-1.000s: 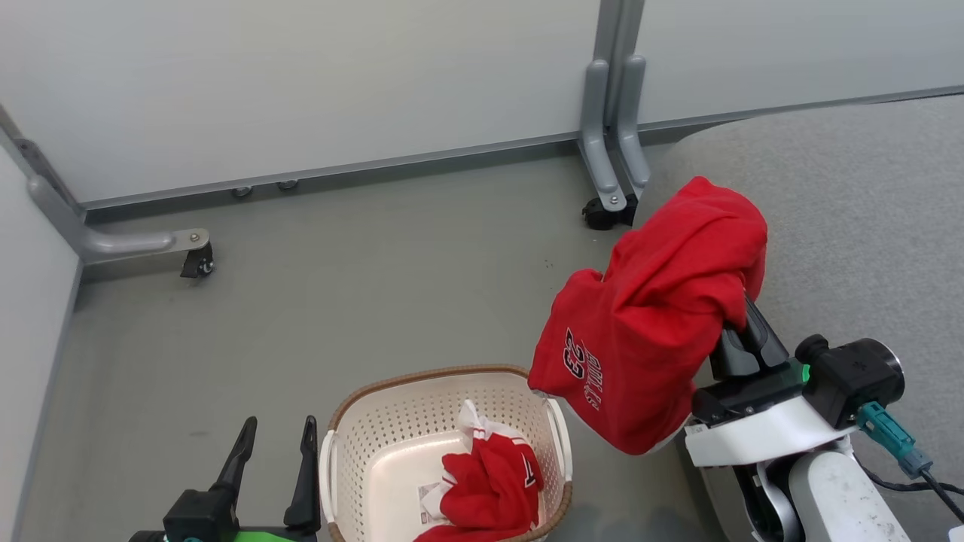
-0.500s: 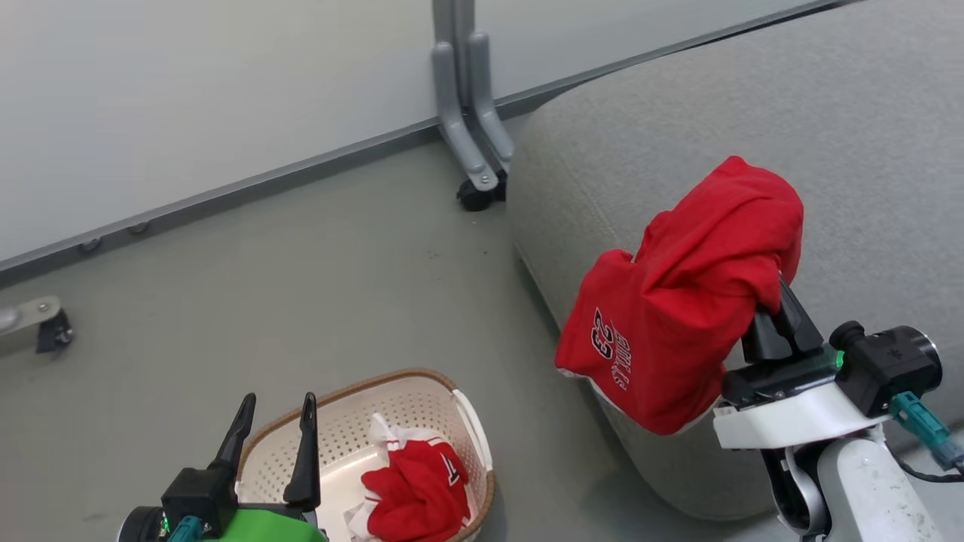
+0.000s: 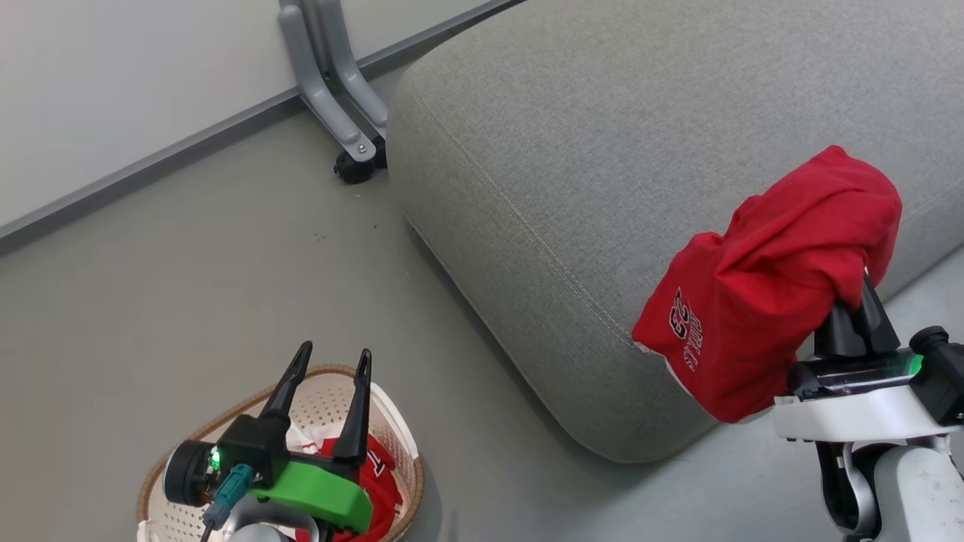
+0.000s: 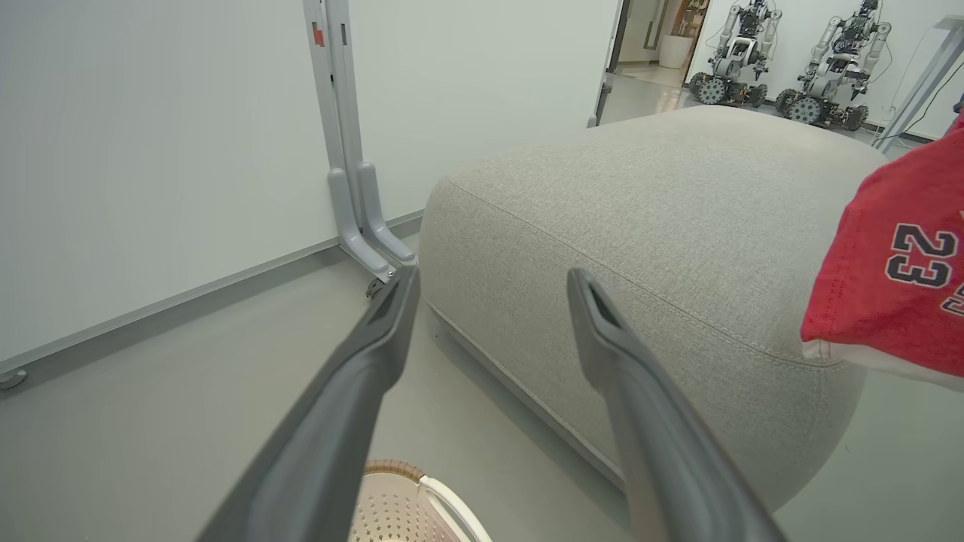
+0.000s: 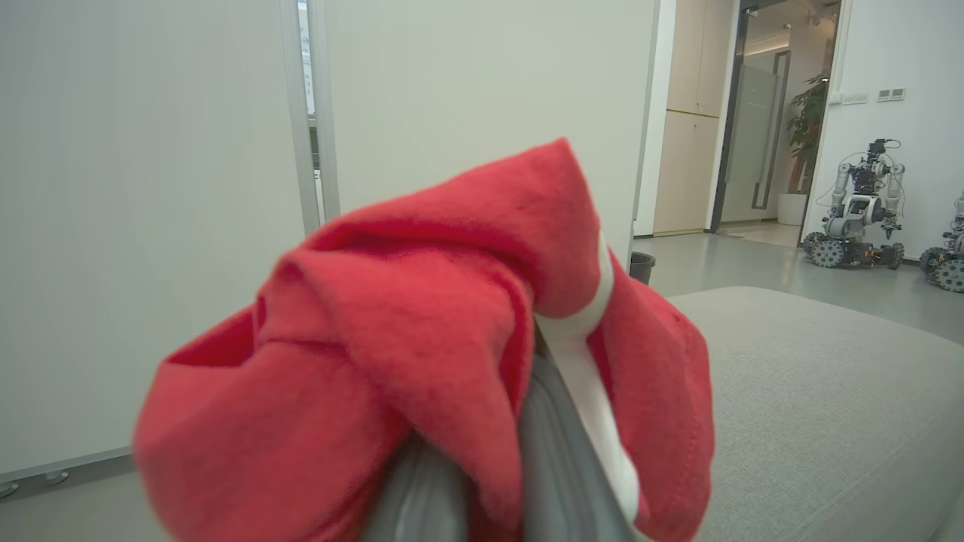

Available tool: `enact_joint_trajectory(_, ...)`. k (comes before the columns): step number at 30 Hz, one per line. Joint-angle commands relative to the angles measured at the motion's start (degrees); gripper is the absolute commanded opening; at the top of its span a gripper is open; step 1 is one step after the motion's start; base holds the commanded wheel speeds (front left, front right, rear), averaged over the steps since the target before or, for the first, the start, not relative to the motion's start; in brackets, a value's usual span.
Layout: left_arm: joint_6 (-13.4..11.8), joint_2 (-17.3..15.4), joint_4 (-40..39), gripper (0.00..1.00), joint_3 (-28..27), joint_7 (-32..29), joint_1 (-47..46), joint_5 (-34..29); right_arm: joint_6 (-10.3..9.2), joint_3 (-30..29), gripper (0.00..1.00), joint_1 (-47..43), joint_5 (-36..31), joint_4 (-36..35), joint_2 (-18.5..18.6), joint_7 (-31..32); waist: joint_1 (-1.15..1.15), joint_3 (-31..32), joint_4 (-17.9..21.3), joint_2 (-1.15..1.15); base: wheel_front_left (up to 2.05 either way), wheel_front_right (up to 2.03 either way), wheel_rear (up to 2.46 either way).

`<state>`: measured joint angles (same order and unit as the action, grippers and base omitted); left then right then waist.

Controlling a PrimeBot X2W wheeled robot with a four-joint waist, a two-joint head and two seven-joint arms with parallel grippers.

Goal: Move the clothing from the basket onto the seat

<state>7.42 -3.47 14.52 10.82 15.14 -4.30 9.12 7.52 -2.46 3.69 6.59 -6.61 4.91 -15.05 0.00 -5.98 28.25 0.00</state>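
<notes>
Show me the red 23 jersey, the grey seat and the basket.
Red 23 jersey [image 3: 768, 301]: head view, draped front fold.
Grey fabric seat [image 3: 572, 135]: head view, top.
Cream perforated basket [image 3: 320, 403]: head view, inner wall.

The left gripper [image 4: 493, 278] has its jaws wide apart with nothing between them, framing the near corner of the grey seat [image 4: 640, 218]. A red jersey [image 4: 889, 316] marked "23" hangs before the seat's right end. The basket [image 4: 422, 500] rim shows on the floor [image 4: 151, 406] below the seat. A grey post [image 4: 343, 150] stands left of the seat, and two wheeled robots [image 4: 783, 60] stand well behind it.
</notes>
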Motion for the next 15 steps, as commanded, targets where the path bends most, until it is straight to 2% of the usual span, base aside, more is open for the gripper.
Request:
enact_joint_trajectory(1, 0.11, -0.75, 0.20, 1.00, 0.45, 0.01, -1.16, 0.05, -0.06, -0.53, 0.00, -0.76, -0.27, -0.63, -0.32, -0.20, 0.00, -2.05, 1.84, 0.00, 0.00, 0.00, 0.00)
enact_joint_trajectory(8, 0.11, -1.03, 0.48, 1.00, 1.54, 0.01, -2.14, 0.38, -0.06, -1.94, 0.00, -0.78, -0.49, -1.19, -0.97, -0.20, 0.00, -2.66, 2.03, 0.00, 0.00, 0.00, 0.00)
enact_joint_trajectory(15, 0.11, -0.96, -0.95, 1.00, 1.08, 0.01, -1.12, -0.36, -0.06, -1.37, 0.00, 3.67, -1.22, -0.67, 2.08, -0.20, 0.00, -3.49, 2.10, 0.00, 0.00, 0.00, 0.00)
